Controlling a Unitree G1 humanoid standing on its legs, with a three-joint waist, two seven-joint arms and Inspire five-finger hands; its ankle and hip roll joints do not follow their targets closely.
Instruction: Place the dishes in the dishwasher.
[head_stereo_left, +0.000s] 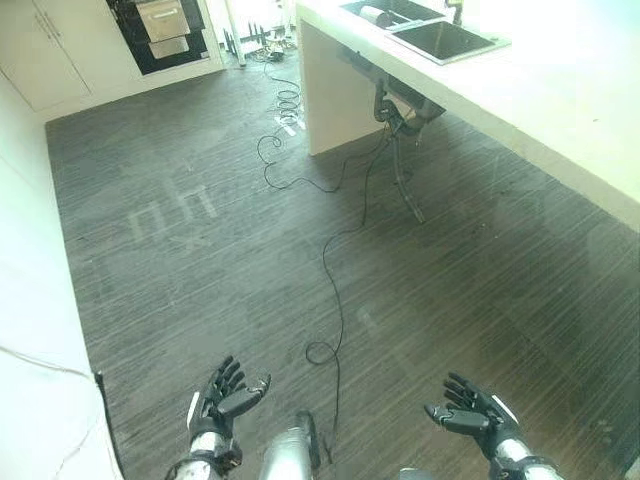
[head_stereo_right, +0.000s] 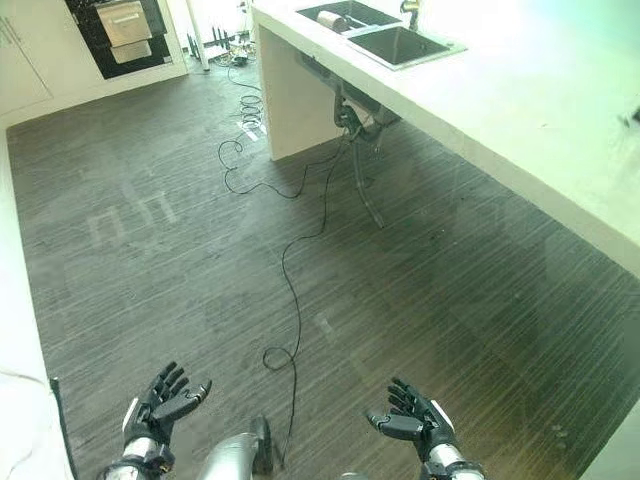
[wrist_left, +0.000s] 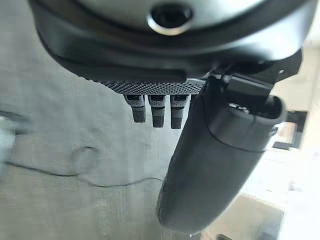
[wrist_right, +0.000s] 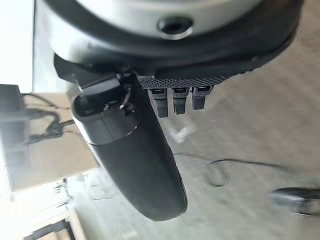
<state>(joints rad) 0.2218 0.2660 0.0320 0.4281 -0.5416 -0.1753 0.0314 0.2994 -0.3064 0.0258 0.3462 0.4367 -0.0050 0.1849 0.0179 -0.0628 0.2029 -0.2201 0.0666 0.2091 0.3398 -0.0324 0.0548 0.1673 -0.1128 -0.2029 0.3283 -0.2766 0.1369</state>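
Observation:
My left hand (head_stereo_left: 222, 395) is held low over the dark wood floor at the lower left, open and empty, its fingers spread. My right hand (head_stereo_left: 474, 410) hangs at the lower right, likewise open with nothing in it. In the wrist views each hand (wrist_left: 215, 150) (wrist_right: 132, 150) shows straight fingers and a thumb above bare floor. A pale dish-like object (head_stereo_left: 374, 14) lies in the far basin of the double sink (head_stereo_left: 440, 40) at the top. A dark appliance with a tan sheet on its front stands closed in the cabinet wall at the top left.
A white counter (head_stereo_left: 560, 110) runs along the right side, with pipes (head_stereo_left: 395, 115) hanging under the sink. A thin black cord (head_stereo_left: 335, 270) snakes over the floor from the counter base toward me. White cabinets (head_stereo_left: 50, 50) line the far left wall.

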